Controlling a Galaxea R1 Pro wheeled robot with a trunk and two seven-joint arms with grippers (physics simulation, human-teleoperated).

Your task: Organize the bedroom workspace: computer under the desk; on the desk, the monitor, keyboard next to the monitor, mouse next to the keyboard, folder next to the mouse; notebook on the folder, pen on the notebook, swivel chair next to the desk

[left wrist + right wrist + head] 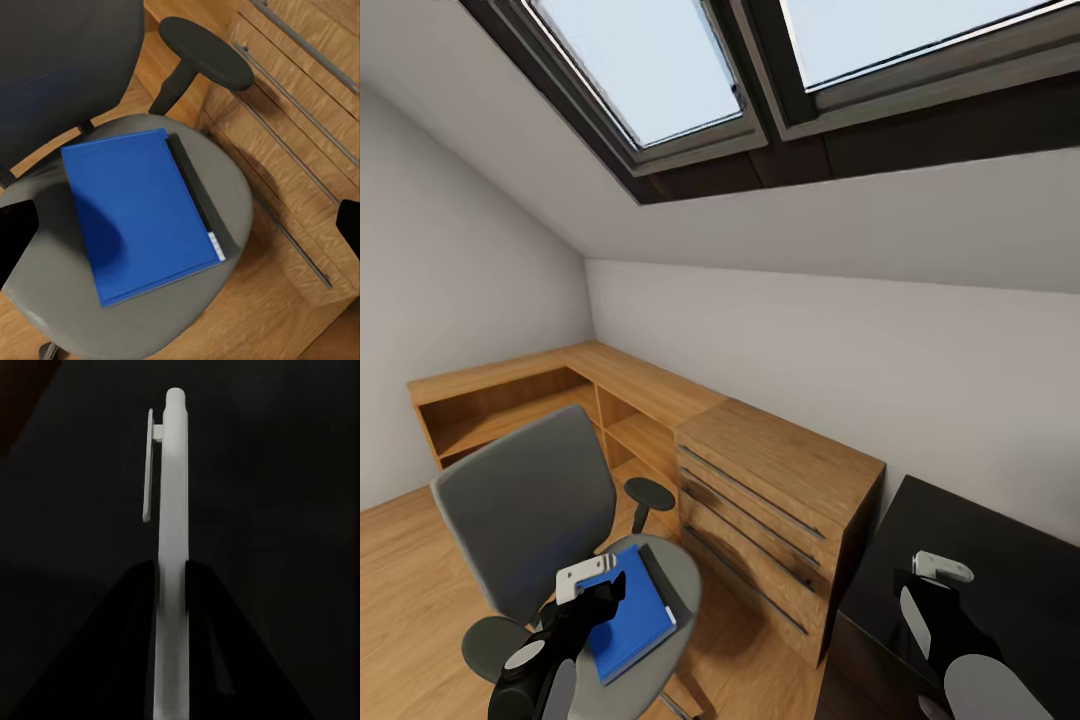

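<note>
matt grey cloth swivel chair [525, 510] with smooth black padded armrests [206, 51], smooth bright-blue folder [139, 214], warm grained wood drawer chest [775, 510] with metal bar handles, glossy black desk [1000, 560], smooth pale plastic pen [171, 547]

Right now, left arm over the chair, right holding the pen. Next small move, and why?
Probably lower the left gripper onto the folder: it hovers open above the folder, which lies flat on the swivel chair seat. The right gripper is shut on the pen.
</note>
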